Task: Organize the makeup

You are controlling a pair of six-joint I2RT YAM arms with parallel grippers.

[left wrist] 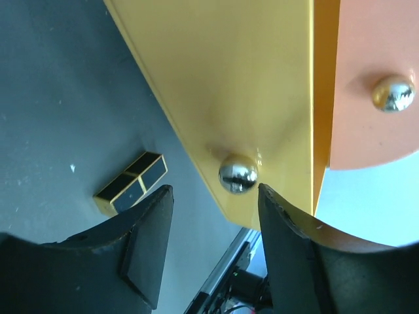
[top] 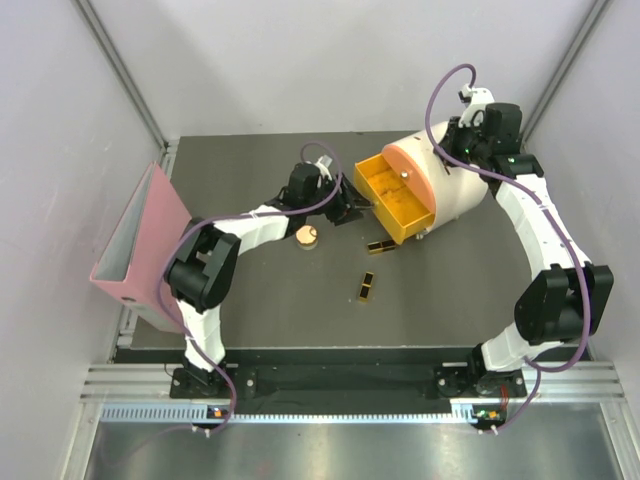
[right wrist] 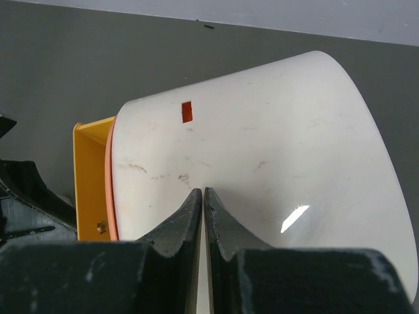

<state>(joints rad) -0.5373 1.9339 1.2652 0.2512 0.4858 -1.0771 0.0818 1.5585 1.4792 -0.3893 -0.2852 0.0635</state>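
Note:
The yellow drawer (top: 398, 203) of the cream box (top: 455, 195) stands pulled out. My left gripper (top: 349, 212) is open at the drawer's front; in the left wrist view its fingertips (left wrist: 161, 196) flank the space just below the silver knob (left wrist: 237, 174) without touching it. Makeup lies on the dark mat: a round peach compact (top: 307, 236) and two black-and-gold cases (top: 379, 246) (top: 368, 287). One case (left wrist: 131, 183) shows beside my left finger. My right gripper (right wrist: 203, 191) is shut and empty, its tips resting on the box's cream top (right wrist: 275, 150).
A pink binder (top: 140, 240) stands upright at the mat's left edge. The box's orange upper drawer front (left wrist: 373, 78) is closed, with its own silver knob (left wrist: 393, 93). Grey walls enclose the mat on three sides.

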